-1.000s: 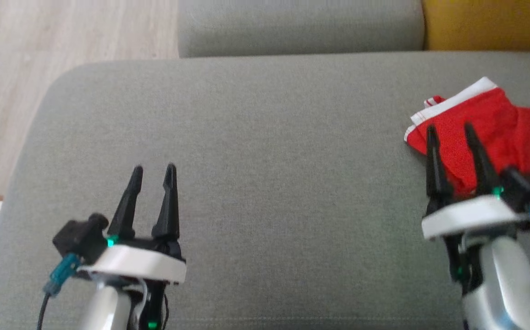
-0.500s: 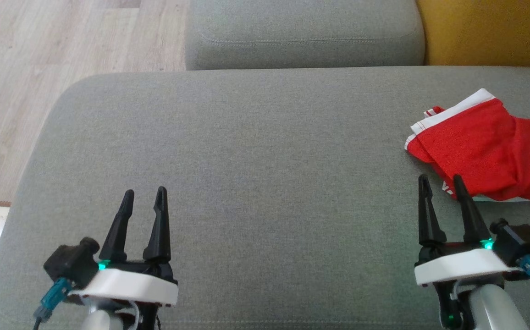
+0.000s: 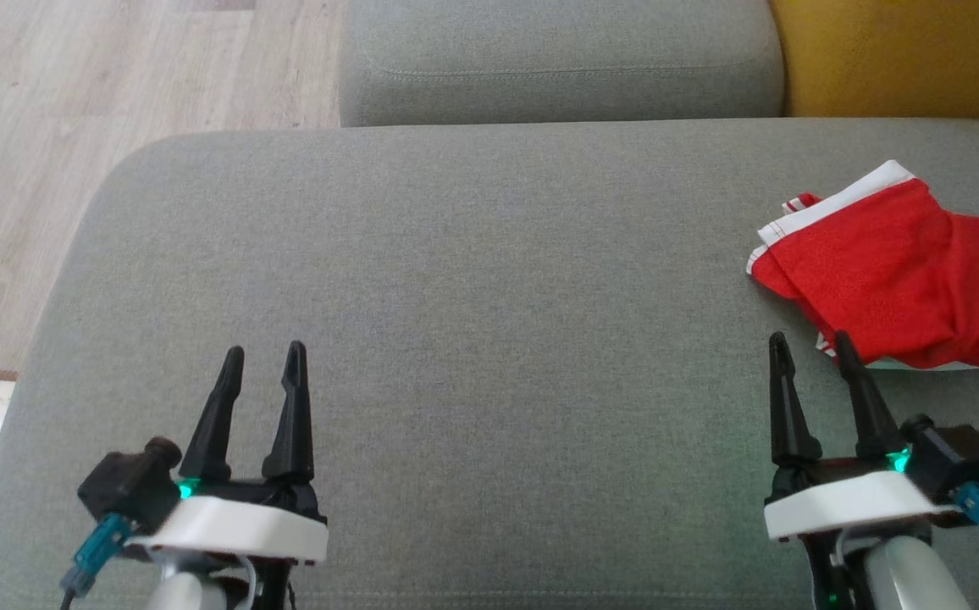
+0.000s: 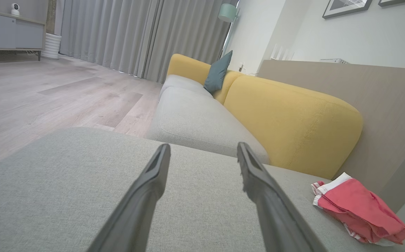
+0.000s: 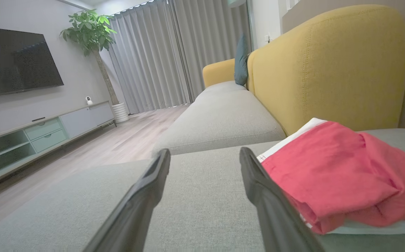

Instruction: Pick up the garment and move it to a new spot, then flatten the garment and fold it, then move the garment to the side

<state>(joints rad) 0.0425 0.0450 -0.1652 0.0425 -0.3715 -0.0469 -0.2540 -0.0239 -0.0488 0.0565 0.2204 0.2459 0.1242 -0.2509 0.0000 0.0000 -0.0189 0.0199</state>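
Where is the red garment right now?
In the head view, the red garment lies at the right of the grey cushion, just beyond the right gripper.

right jaws drawn back, beside garment (image 3: 887,271)

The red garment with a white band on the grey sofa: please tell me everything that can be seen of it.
The red garment with a white band looks like thin cloth, perhaps shorts. It is loosely folded into a rumpled bundle, the band along its far-left edge, white trim peeking out underneath. It lies on the grey fabric sofa cushion, at its right side. The open right gripper stands at its near edge; contact I cannot tell.
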